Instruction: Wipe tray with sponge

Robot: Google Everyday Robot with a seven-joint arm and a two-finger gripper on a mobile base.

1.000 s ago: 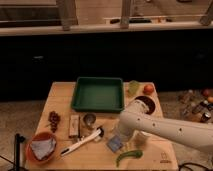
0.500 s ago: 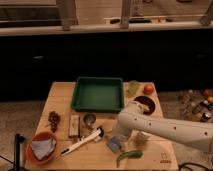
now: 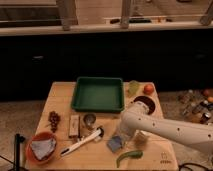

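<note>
1. A green tray (image 3: 98,93) is set toward the back of the wooden surface (image 3: 60,95), near its middle; its flat floor is seen from wall to wall.
2. An orange bowl (image 3: 35,141) is placed at the front left corner, and a crumpled grey cloth (image 3: 44,149) is held inside it.
3. A small yellow-green cup (image 3: 133,88) is stood just beside the tray's right back corner; what it holds cannot be told.
4. An orange fruit (image 3: 148,89) is seen to the right of the cup, and a dark red plate (image 3: 144,105) lies in front of both.
5. A metal can (image 3: 89,121) is stood upright in front of the tray, with a brown block (image 3: 74,125) just beside it on the left and a bunch of grapes (image 3: 54,120) further left.
6. A white-handled brush (image 3: 82,142) is laid slantwise in front of the can.
7. The sponge (image 3: 116,143), grey-blue, is found on the surface in front of the tray and well apart from it, right of the brush head.
8. A green pepper (image 3: 129,156) is laid near the front edge, just right of the sponge.
9. The white arm (image 3: 175,132) is stretched in low from the right, bent downward at its end.
10. The gripper (image 3: 123,136) is held directly above the sponge's right edge; it is parted and closing, but whether the sponge is touched cannot be told.
</note>
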